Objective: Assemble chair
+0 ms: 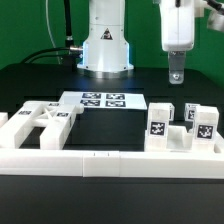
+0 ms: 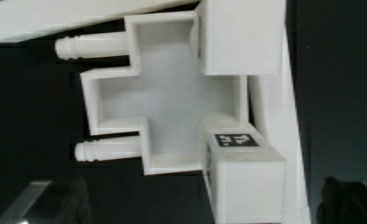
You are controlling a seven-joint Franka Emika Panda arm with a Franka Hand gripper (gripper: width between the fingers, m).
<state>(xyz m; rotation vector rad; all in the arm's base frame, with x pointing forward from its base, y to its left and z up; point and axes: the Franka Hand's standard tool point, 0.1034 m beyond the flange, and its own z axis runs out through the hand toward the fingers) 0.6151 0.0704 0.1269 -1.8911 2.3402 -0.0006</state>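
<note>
The chair's loose white parts lie along the front of the black table. At the exterior view's right stands a cluster of blocks and panels (image 1: 180, 128) with square tags. My gripper (image 1: 176, 74) hangs well above this cluster and holds nothing. In the wrist view a white recessed panel (image 2: 162, 100) fills the picture, with two ribbed pegs (image 2: 95, 46) on one side and a tag (image 2: 233, 138). My gripper (image 2: 194, 204) is open, and its dark fingers (image 2: 34, 200) show dimly at either edge, clear of the part.
A cross-braced white chair panel (image 1: 40, 122) lies at the exterior view's left. The marker board (image 1: 103, 100) lies in the middle in front of the arm's base (image 1: 105, 50). A low white border wall (image 1: 100, 160) runs along the front.
</note>
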